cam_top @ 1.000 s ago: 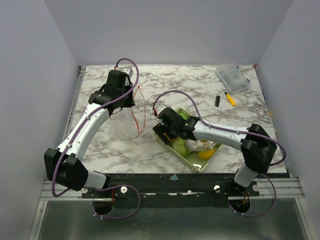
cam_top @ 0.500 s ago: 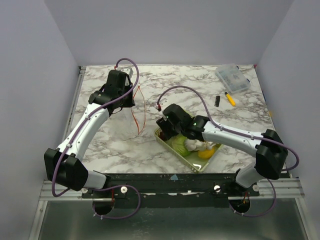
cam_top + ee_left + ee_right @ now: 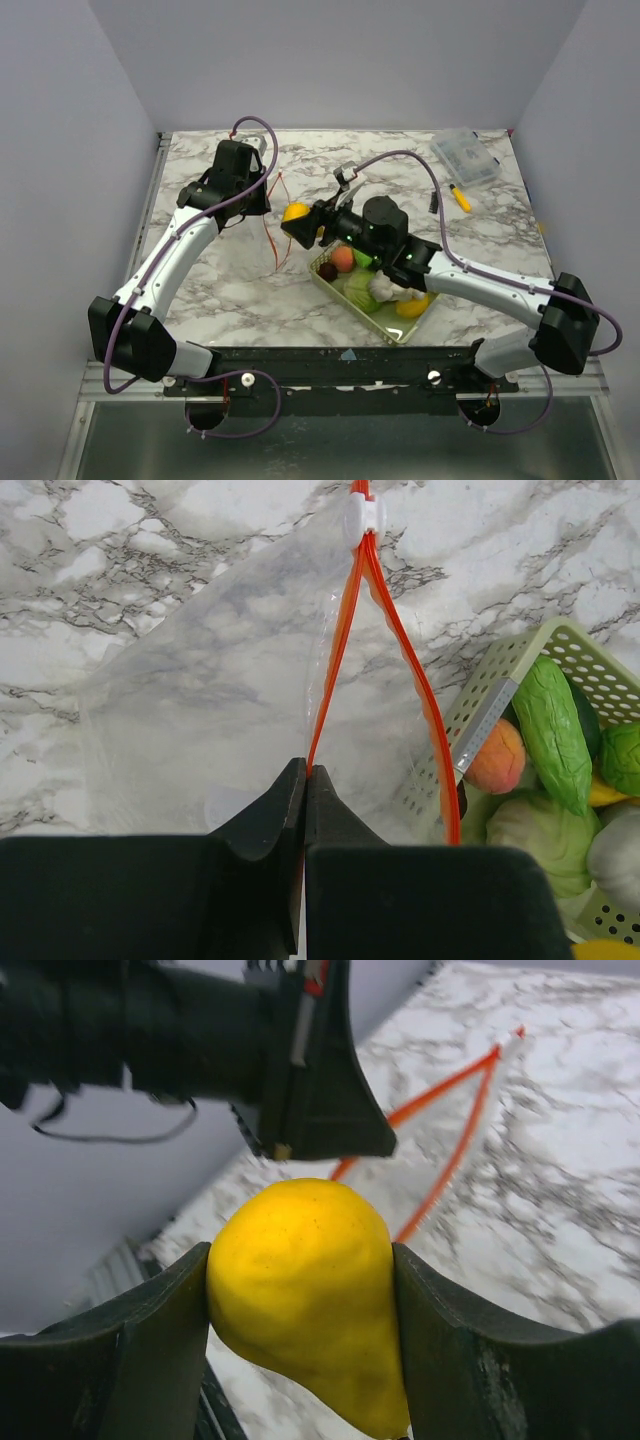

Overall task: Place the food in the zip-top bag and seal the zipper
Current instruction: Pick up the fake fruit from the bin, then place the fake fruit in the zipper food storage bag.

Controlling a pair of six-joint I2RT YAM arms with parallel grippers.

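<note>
Right tool (image 3: 300, 1360) gripping yellow fruit (image 3: 300, 1270), near bag (image 3: 200, 700)

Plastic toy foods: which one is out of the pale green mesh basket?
The yellow pear-shaped plastic fruit, clamped in the right gripper; the other toy foods lie in the mesh basket.

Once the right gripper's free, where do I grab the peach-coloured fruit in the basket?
Come straight down and pinch the peach-coloured fruit across its round middle. It sits by the mesh wall of the basket, with the long green vegetable on its other side, so sideways entry looks blocked; only its top is bare.
</note>
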